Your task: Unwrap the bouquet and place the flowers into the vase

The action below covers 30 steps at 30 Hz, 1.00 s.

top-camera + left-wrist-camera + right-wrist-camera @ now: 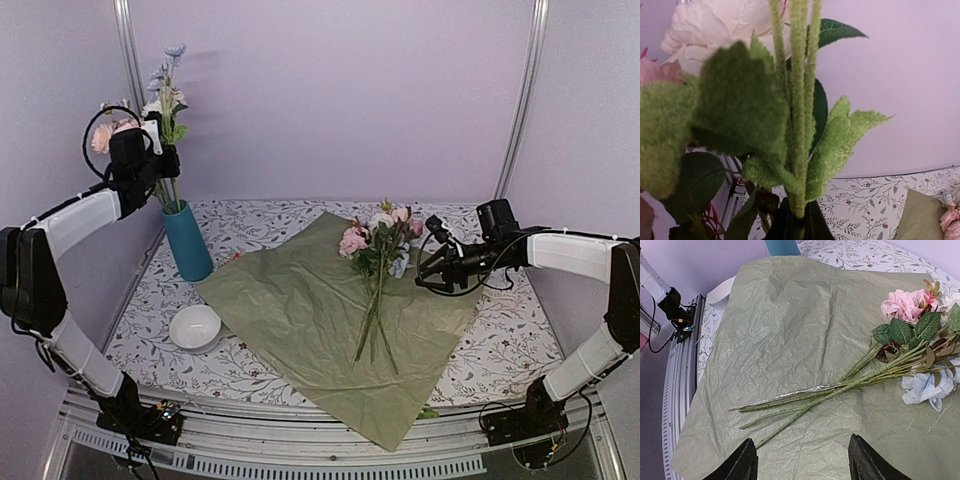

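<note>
Left pincer (pixel 152 150) pinched on flowers (pixel 165 100); stems reach down to vase (pixel 188 245) mouth, apparently inside. Right pincer (pixel 802 462) spread, hovering over loose stems (pixel 805 397) on green sheet (pixel 290 300), mid tabletop (pixel 500 340). Stems light, wiry; blooms soft. Grip mid-stem, below leaves.

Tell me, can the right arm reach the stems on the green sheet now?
Probably yes: the right end effector is open and faces the stems, which lie bare on the green sheet.
</note>
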Available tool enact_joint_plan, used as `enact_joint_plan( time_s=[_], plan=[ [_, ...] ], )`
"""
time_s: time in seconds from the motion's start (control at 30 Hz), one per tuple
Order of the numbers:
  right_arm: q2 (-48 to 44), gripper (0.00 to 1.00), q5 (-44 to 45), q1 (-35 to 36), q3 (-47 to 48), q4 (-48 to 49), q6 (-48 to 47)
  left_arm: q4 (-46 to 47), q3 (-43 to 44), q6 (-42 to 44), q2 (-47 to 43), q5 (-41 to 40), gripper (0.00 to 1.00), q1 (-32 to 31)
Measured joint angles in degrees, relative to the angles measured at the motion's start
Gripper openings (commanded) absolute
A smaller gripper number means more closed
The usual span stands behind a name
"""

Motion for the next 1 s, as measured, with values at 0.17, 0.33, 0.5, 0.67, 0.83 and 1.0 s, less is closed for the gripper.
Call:
enact_joint_plan(
  time_s=[0.17,0.33,0.5,0.67,0.83,1.0],
  plan=[
    [0.0,0.64,0.0,0.0,0.3,-0.4,0.0,-0.4,-2.5,-1.2,-2.4,-0.1,0.3,0.0],
    [0.0,0.64,0.1,0.0,0.6,-0.6,-0.1,-1.6,-5.1,-2.5,-7.1,-0.3,0.42,0.0],
    [0.1,0.64,0.1,0.0,0.6,-0.6,-0.2,-3.2,-8.4,-4.2,-13.3,-0.1,0.54,-0.2],
    [0.6,0.64,0.0,0.0,0.6,-0.7,-0.3,-6.3,-10.1,-5.6,-18.6,0.5,0.59,-0.5],
    [1.3,0.65,0.0,0.0,0.8,-0.8,-0.4,-9.3,-9.7,-5.7,-19.4,0.8,0.62,-0.6],
    [1.4,0.64,0.0,0.0,1.1,-1.0,-0.4,-15.0,-7.1,-6.0,-17.2,-1.4,0.63,-0.6]
  ],
)
